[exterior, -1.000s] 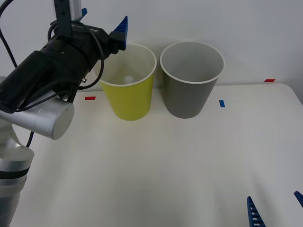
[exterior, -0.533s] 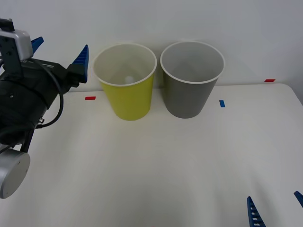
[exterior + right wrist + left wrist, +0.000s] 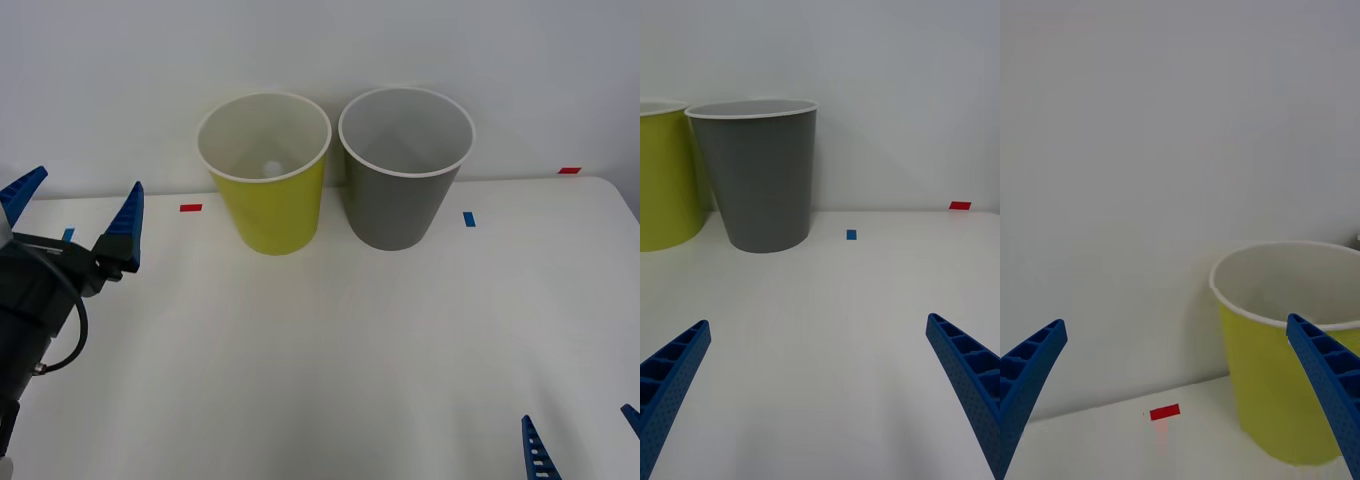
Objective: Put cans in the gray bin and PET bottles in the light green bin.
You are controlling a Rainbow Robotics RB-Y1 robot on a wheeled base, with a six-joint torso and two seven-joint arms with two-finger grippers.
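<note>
The light green bin [image 3: 265, 200] stands upright at the back of the white table, and the gray bin [image 3: 405, 190] stands right beside it on the right. A small pale round spot [image 3: 271, 168] lies deep inside the light green bin, seemingly the cap of a PET bottle. Cans are out of view. My left gripper [image 3: 75, 212] hovers open and holds nothing, left of the light green bin [image 3: 1292, 375] and well apart from it. My right gripper [image 3: 583, 440] is parked open at the table's near right, facing the gray bin [image 3: 760, 180].
A white wall rises directly behind the bins. Small tape marks lie on the table [image 3: 330, 350]: red [image 3: 190, 208] left of the bins, blue [image 3: 468, 218] right of the gray bin, red [image 3: 569, 170] at the far right.
My left arm has pulled away from the light green bin's rim, moving left and down toward the near side. Its fingers stayed open. The right gripper has not moved.
</note>
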